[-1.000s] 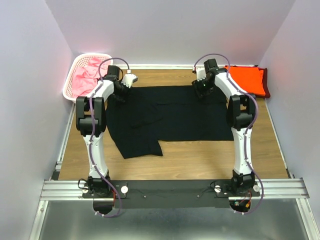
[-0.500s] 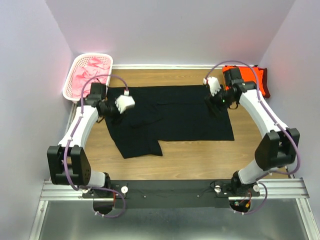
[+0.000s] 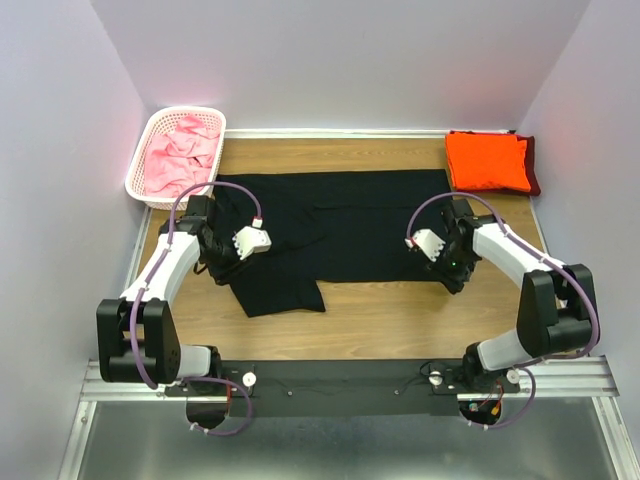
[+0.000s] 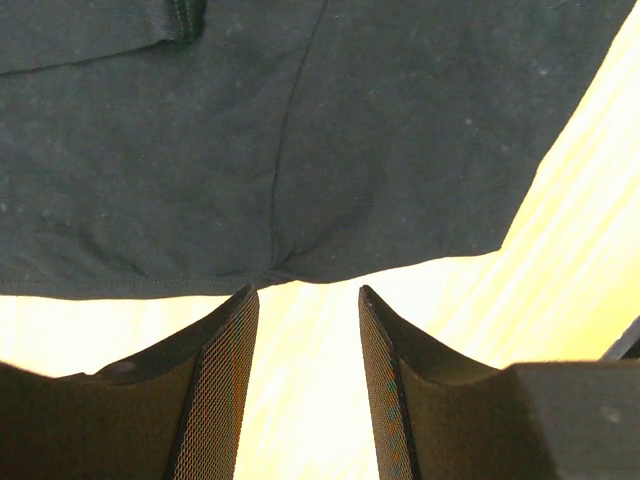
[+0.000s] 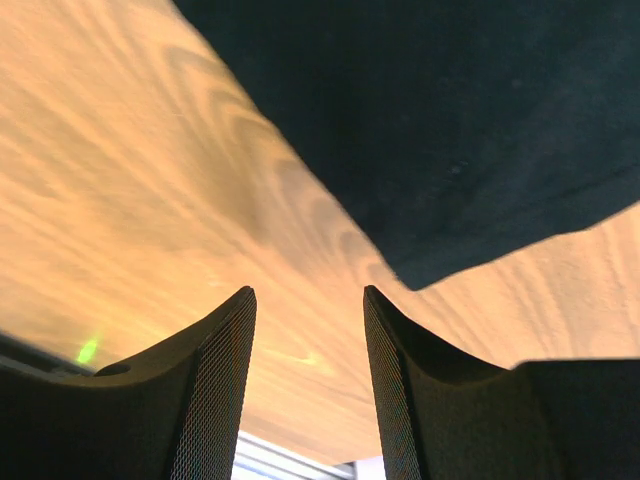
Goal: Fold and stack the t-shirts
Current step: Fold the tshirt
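A black t-shirt (image 3: 340, 225) lies spread flat on the wooden table. My left gripper (image 3: 221, 267) is open and empty, low over the table at the shirt's left edge. In the left wrist view (image 4: 305, 295) the hem of the black shirt (image 4: 300, 140) lies just past the fingertips. My right gripper (image 3: 453, 274) is open and empty at the shirt's near right corner. In the right wrist view (image 5: 308, 295) that corner (image 5: 440, 150) lies just ahead and to the right. A folded orange shirt (image 3: 486, 160) lies on a maroon one (image 3: 534, 170) at the back right.
A white lattice basket (image 3: 141, 189) with pink shirts (image 3: 178, 153) stands at the back left. Bare wood (image 3: 400, 315) lies between the black shirt and the arm bases. Purple walls close in the left, right and back.
Both arms have drawn back from the shirt's far edge toward the near side. The left gripper now sits at the left edge, the right at the near right corner. The shirt has not moved.
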Robot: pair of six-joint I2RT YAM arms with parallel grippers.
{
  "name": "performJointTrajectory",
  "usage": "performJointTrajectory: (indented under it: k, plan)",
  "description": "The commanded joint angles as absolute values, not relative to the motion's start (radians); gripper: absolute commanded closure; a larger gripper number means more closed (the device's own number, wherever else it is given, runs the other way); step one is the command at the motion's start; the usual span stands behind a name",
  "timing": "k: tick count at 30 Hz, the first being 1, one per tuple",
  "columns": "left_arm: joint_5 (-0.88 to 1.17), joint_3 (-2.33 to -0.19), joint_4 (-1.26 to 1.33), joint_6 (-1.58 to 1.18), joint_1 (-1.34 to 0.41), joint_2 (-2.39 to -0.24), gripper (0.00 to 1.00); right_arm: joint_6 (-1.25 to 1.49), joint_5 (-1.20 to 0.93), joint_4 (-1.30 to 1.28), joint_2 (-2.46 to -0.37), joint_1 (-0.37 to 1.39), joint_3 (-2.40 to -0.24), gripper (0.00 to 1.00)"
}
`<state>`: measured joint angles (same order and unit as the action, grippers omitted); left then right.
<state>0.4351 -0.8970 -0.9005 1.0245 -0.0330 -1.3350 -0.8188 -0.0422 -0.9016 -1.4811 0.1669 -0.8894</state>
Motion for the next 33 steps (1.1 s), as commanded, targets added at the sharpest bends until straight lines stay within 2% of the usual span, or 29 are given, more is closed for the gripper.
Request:
performJointTrajectory:
  k: [1,11,14,26,30,33]
  plan:
    - [0.407,-0.884,-0.881,1.039,-0.031,-1.319,0.48,-0.902,0.046,-0.816,-1.457,0.140,-0.859,0.46]
    - [0.388,-0.865,-0.862,1.040,-0.031,-1.341,0.47,-0.956,0.058,-0.755,-1.514,0.075,-0.868,0.45]
    - [0.379,-0.867,-0.854,1.038,-0.031,-1.347,0.47,-0.956,0.041,-0.755,-1.539,0.074,-0.877,0.50]
    - [0.377,-0.854,-0.836,1.052,-0.018,-1.368,0.48,-0.956,0.023,-0.687,-1.608,0.074,-0.810,0.53]
    - [0.382,-0.845,-0.845,1.087,-0.014,-1.358,0.47,-0.954,0.025,-0.673,-1.641,0.074,-0.807,0.64]
    - [0.394,-0.839,-0.857,1.140,-0.014,-1.344,0.47,-0.956,0.034,-0.673,-1.643,0.074,-0.807,0.82]
